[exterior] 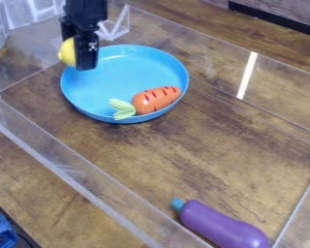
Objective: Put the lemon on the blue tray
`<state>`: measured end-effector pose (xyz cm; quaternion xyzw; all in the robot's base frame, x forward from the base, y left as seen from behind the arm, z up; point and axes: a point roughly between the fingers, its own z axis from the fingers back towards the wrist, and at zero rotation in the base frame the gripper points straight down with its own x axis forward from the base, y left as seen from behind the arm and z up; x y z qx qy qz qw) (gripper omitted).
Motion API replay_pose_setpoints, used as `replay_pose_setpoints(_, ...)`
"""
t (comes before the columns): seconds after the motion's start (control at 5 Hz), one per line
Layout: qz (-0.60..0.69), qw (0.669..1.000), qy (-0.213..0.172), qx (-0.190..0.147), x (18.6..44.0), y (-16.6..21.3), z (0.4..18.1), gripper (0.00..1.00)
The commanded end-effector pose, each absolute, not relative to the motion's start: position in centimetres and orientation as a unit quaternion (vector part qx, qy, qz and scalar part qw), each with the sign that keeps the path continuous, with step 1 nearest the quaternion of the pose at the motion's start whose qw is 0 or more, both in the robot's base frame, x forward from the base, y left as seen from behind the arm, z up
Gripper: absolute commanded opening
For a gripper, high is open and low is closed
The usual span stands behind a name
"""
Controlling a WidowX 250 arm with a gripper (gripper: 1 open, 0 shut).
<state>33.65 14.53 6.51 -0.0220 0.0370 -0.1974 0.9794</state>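
I have the small, smooth, bright yellow toy lemon (69,51) in my black pincer (82,54), and I'm squeezed closed on it. So the picking-up part is done. The lemon is up in the air, over the far left edge of the round, bright blue, shallow tray (98,86). What's left, I think, is a little move right and nearer, then down, then letting go. An orange toy carrot with green leaves (155,100) lies on the tray's right, near part, so I should stay left of it.
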Motion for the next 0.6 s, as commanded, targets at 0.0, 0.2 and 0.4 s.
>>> replay_pose_setpoints(0.0,-0.208,0.978,-0.008,0.006,34.7,13.8,9.4,0.00)
replay_pose_setpoints(0.2,-0.210,0.978,-0.010,0.008,35.0,13.5,8.7,0.00)
replay_pose_setpoints(0.4,-0.212,0.977,-0.013,0.008,35.3,13.3,8.1,0.00)
